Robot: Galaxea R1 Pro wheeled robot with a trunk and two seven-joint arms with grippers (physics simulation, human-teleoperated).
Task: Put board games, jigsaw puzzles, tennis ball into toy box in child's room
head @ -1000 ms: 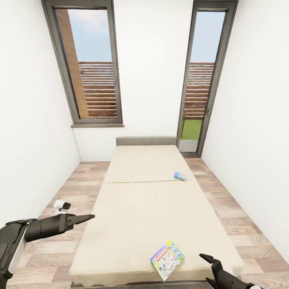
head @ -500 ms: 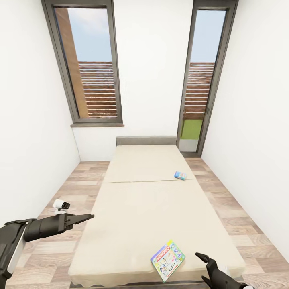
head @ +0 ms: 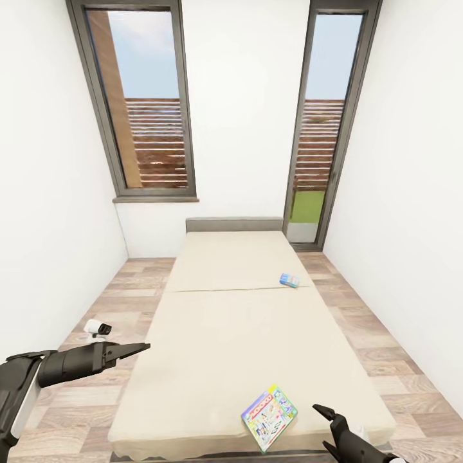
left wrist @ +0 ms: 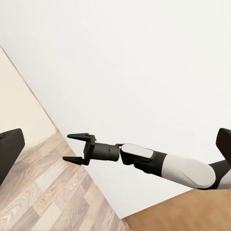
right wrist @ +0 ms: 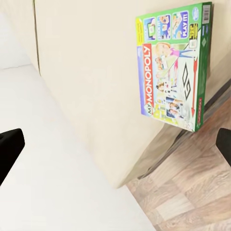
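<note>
The long cream bed (head: 238,334) with its soft, smooth cloth top is used here as the landmark. Off the bed's near left corner, the dark, shiny left gripper (head: 143,347) is held out over the striped brown wood floor (head: 83,392). Its two thin pointed fingers lie close together as seen from the head; whether they are pressed shut cannot be told. On this gripper's wrist, a small white and black rounded thing (head: 98,328) is seen; it is the wrist camera. Behind the bed's far end, a tall window with a dark grey frame (head: 138,103) is set in the plain white wall.

On the bed, near its foot and toward the right, a flat, bright, many-coloured Monopoly board game box (head: 269,417) is lying. In the right wrist view the same box (right wrist: 172,67) is seen at the bed's edge, green along its rim with red letters. Farther up the bed, near the middle seam on the right side, a small flat blue board game box (head: 289,280) is lying.

At the bed's near right corner the black right gripper (head: 324,411) is held just beside the Monopoly box, not touching it. Its pointed fingers are spread apart, which is clear in the left wrist view (left wrist: 77,148).
</note>
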